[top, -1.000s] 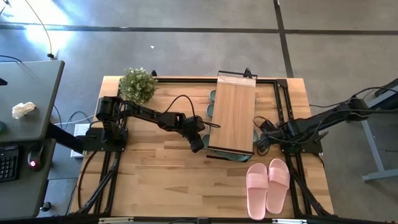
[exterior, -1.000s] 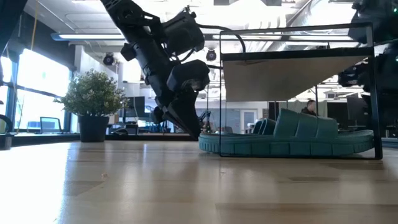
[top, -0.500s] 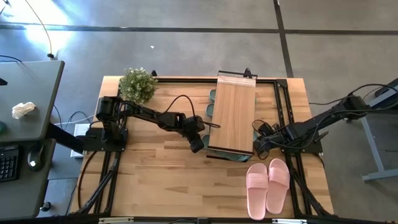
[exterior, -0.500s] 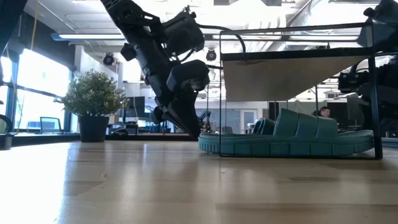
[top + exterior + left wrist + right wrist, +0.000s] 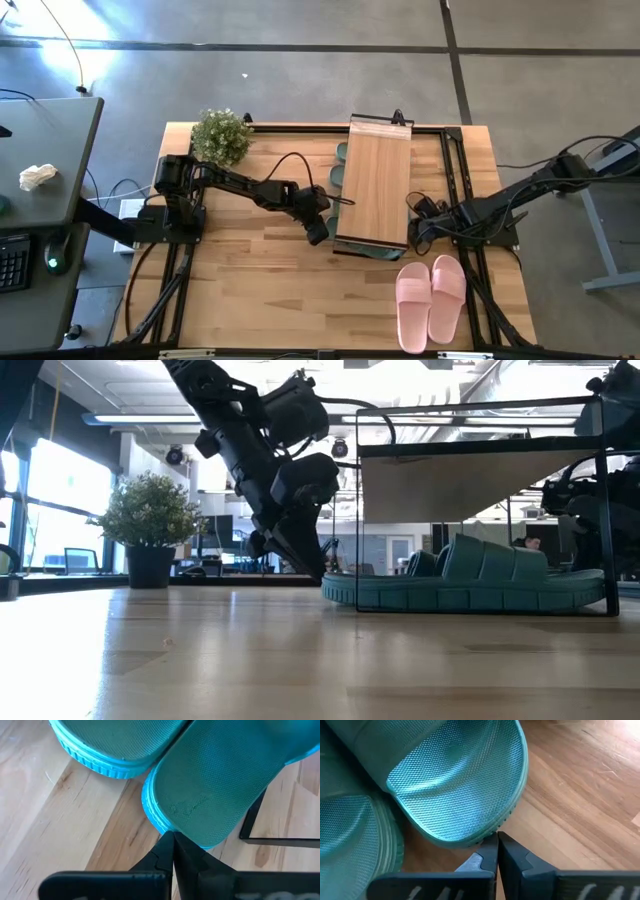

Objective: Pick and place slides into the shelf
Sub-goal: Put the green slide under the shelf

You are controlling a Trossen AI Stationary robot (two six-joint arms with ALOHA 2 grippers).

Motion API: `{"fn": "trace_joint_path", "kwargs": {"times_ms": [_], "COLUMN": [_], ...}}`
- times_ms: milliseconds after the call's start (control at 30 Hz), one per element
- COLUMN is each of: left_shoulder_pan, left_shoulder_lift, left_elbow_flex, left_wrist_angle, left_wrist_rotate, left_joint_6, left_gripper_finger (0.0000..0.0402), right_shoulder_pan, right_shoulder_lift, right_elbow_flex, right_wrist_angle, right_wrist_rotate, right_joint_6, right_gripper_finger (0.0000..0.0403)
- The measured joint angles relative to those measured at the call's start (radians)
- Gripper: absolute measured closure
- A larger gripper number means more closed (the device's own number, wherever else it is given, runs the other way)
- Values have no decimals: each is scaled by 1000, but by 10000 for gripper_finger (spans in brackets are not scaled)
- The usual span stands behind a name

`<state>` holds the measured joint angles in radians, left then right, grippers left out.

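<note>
The light-wood shelf (image 5: pixel 377 183) stands mid-table. Green slides lie beneath it; some poke out at its left side (image 5: pixel 340 166). One green slide (image 5: pixel 470 582) lies crosswise under its near end. My left gripper (image 5: pixel 318 236), shut, is at this slide's left end (image 5: pixel 167 822). My right gripper (image 5: pixel 413 235), shut, is at its right end (image 5: pixel 470 795). The pink pair (image 5: pixel 432 298) lies flat on the table, near the front right corner, and no gripper touches it. My left gripper (image 5: pixel 169 836) touches the crosswise green slide with its shut fingertips on the sole rim (image 5: pixel 156 822) at the rounded left end. The fingers slant down from the table's left (image 5: pixel 300 550). The slide lies flat on the table. My right gripper (image 5: pixel 496 837) meets the same slide's right end with its shut fingertips against the sole rim (image 5: pixel 492 829), coming from the table's right. The slide rests flat on the table, under the shelf.
A potted plant (image 5: pixel 221 135) stands at the far left corner. The shelf's dark frame legs (image 5: pixel 255 820) stand close by both grippers. Bare tabletop (image 5: pixel 250 290) spreads along the near left. Arm mounts and cables line both table sides.
My right gripper has moved a little down and toward the shelf's right side, staying shut. My left gripper has kept still at the slide's left end.
</note>
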<state>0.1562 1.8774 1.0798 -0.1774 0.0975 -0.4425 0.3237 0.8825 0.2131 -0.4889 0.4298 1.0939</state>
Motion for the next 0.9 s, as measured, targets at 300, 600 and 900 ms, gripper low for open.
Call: {"fn": "trace_joint_path", "kwargs": {"times_ms": [300, 600, 900], "left_shoulder_pan": [0, 14, 14], "left_shoulder_lift": [0, -19, -19], "left_elbow_flex": [0, 0, 0], "left_wrist_angle": [-10, -98, -82], "left_wrist_rotate": [8, -11, 17], "left_joint_6": [25, 48, 58], "left_gripper_finger": [401, 402, 401], "right_shoulder_pan": [-16, 0, 166], "right_shoulder_lift": [0, -14, -55], "right_elbow_flex": [0, 79, 280], "right_wrist_angle": [-25, -200, -363], "right_wrist_rotate": [0, -12, -180], "right_joint_6": [9, 78, 195], "right_gripper_finger": [403, 403, 403]}}
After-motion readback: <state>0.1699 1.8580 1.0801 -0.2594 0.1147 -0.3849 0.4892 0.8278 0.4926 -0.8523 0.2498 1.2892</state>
